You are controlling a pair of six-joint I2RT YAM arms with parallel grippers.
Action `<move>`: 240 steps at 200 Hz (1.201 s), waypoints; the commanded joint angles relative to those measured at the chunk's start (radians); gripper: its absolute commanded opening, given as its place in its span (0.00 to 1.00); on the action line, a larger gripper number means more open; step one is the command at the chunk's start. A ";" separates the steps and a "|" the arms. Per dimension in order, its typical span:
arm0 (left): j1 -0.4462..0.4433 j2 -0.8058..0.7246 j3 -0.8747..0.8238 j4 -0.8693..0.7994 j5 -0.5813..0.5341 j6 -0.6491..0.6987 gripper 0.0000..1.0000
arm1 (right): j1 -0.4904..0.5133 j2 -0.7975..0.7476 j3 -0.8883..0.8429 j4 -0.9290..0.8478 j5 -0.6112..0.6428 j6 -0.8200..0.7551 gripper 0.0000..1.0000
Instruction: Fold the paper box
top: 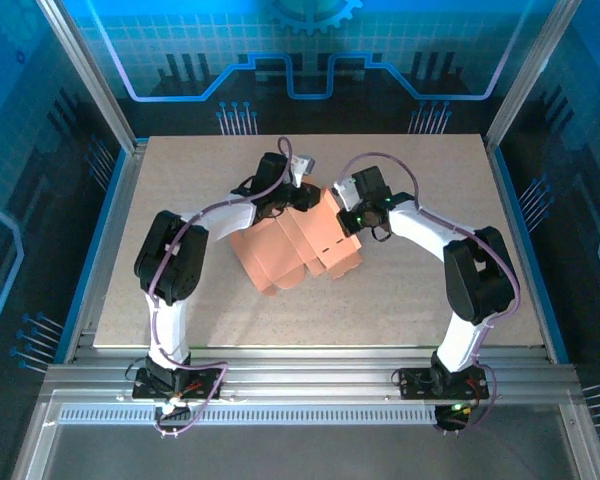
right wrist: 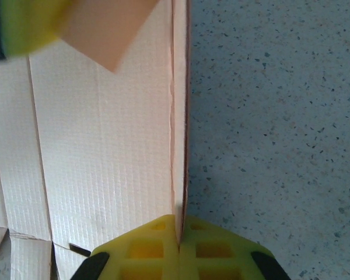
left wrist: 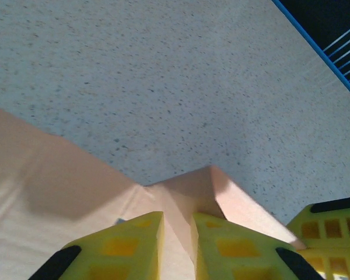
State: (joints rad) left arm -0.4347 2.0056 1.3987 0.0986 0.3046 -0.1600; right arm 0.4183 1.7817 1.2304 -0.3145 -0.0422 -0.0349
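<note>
Paper box (top: 295, 250) lies mid-frame on the table (top: 180, 300) in the top view, partly folded with its flaps loose. Left gripper (left wrist: 178, 219) has its jaws nearly together, at a raised flap corner but not gripping it. Right gripper (right wrist: 178, 220) has its jaws closed on an upright panel edge. Step in hand looks like raising the walls at the upper edge. Next move likely needs the panel creased inward without tearing it. No readable writing or brand.

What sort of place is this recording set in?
Probably an enclosed robot work cell in a lab: a speckled tabletop, aluminium frame rails around it, and blue circuit-patterned wall panels.
</note>
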 commanded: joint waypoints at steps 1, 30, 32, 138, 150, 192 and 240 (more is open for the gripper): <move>-0.021 0.031 0.038 -0.001 0.041 -0.054 0.21 | 0.026 0.005 0.040 0.001 -0.033 -0.001 0.00; -0.032 0.044 0.046 0.001 0.001 -0.088 0.22 | 0.062 0.013 0.057 -0.001 -0.027 0.003 0.00; -0.032 0.044 0.047 0.001 -0.004 -0.092 0.22 | 0.064 0.015 0.058 0.000 -0.028 0.003 0.00; -0.024 0.031 0.036 0.024 -0.044 -0.198 0.28 | 0.122 0.047 0.095 -0.038 0.108 0.009 0.00; -0.010 -0.013 -0.002 0.044 -0.044 -0.196 0.34 | 0.113 0.045 0.087 -0.051 0.151 -0.013 0.00; 0.071 -0.210 -0.154 0.082 -0.017 -0.137 0.62 | 0.034 -0.023 -0.001 -0.010 0.034 -0.090 0.00; 0.191 -0.306 -0.230 -0.032 0.092 0.018 0.93 | -0.057 -0.097 -0.039 -0.045 -0.175 -0.206 0.00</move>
State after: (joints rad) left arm -0.2928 1.7325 1.2068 0.1276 0.3122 -0.2504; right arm 0.3962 1.7454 1.1934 -0.3466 -0.0834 -0.1535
